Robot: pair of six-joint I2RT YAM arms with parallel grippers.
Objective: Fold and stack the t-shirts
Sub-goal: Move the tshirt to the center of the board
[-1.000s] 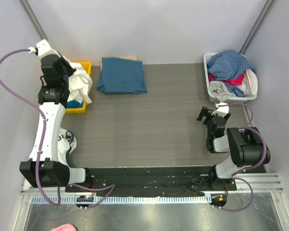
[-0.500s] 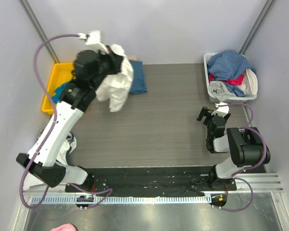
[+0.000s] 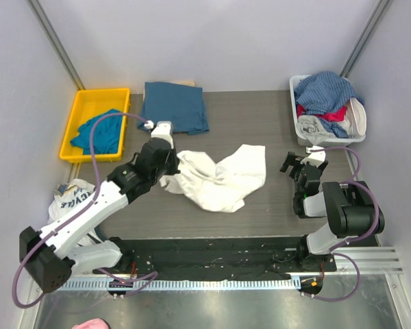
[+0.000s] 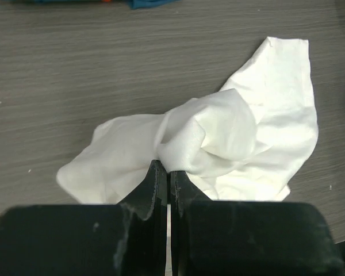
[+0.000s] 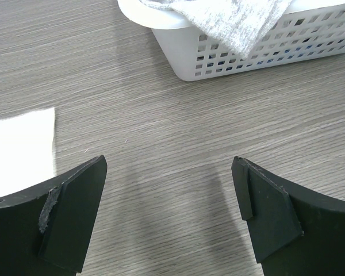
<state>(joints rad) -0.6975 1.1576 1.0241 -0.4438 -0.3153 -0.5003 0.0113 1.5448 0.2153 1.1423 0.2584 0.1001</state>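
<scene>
A white t-shirt (image 3: pixel 219 177) lies crumpled in the middle of the table; no black marks show on it. My left gripper (image 3: pixel 170 167) is shut on a fold at its left side, seen in the left wrist view (image 4: pixel 168 168) with the white cloth (image 4: pixel 241 138) spread beyond the jaws. A folded dark blue t-shirt (image 3: pixel 172 107) lies flat at the back. My right gripper (image 3: pixel 303 166) is open and empty above bare table at the right (image 5: pixel 169 172); a white cloth corner (image 5: pixel 20 149) shows at its left.
A yellow bin (image 3: pixel 89 103) at back left holds a blue garment (image 3: pixel 99 134). A white laundry basket (image 3: pixel 303 127) at back right is piled with clothes, also in the right wrist view (image 5: pixel 247 46). A white printed cloth (image 3: pixel 72 199) hangs off the left edge.
My left arm has swung from the yellow bin over the blue shirt down to the table's middle, carrying the white t-shirt, which now lies spread on the table. The right arm has not moved.
</scene>
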